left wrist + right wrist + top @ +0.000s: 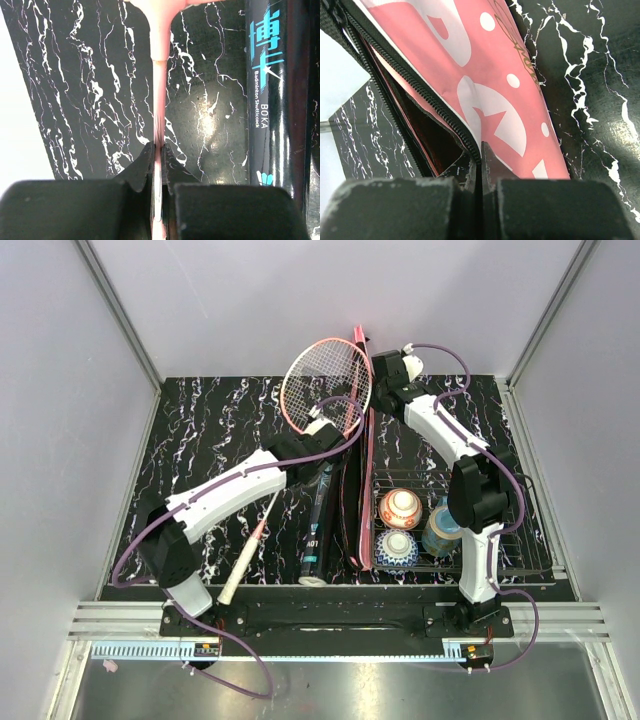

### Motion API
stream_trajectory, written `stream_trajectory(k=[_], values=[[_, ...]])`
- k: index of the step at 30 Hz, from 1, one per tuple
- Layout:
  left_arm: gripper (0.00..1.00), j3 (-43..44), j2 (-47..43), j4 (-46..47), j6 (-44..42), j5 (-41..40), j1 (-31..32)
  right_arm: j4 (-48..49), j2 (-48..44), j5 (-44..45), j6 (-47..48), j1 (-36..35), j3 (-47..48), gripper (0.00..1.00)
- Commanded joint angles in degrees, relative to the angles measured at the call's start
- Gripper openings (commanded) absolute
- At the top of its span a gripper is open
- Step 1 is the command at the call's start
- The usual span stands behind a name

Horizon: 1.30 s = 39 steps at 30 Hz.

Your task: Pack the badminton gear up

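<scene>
pink racket shaft (159, 100) clamped in left jaws; right jaws clamp cover (490, 85) edge.

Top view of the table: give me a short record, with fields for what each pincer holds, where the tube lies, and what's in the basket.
left pincer: shut on the shaft of the racket, just below its head
right pincer: shut on the open edge of the pink cover
black tube: lying on the table, between the racket shaft and the cover
wire basket: two bowls and a cup; no badminton gear visible
</scene>
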State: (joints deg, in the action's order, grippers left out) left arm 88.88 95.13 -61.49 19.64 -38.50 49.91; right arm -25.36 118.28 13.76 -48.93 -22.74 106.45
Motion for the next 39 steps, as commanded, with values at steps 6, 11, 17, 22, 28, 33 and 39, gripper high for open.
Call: stream_trajectory(k=[6,11,17,22,28,33,39], values=[[0.00,-1.08,-1.26,0.41,-0.03,-1.58,0.89,13.56,-6.39,7.34,-3.81,1.21,-5.19,0.00],[0.00,-2.22,-6.00,7.43,-3.37,11.05,-1.21,20.69,-9.82,3.74,-1.27,1.73,-9.59,0.00],[0.00,-4.32,-14.17,16.22,-3.38,42.50,-9.64,31.25,-10.88,-5.40,0.15,3.23,-15.14,0.00],[0.00,-12.48,-21.64,28.75,4.07,69.57,-20.89,32.92,-9.21,-11.38,-1.52,5.07,-15.22,0.00],[0.00,-19.27,-20.96,45.74,16.30,93.94,-24.68,37.75,-6.14,-12.97,-4.15,5.25,-13.55,0.00],[0.00,-19.72,-19.28,45.27,15.28,96.44,-24.77,42.22,-3.85,-12.70,-6.26,5.34,-12.76,0.00],[0.00,-20.32,-17.01,43.92,13.40,99.57,-24.95,46.11,-4.20,-12.18,-5.74,5.34,-14.17,0.00]])
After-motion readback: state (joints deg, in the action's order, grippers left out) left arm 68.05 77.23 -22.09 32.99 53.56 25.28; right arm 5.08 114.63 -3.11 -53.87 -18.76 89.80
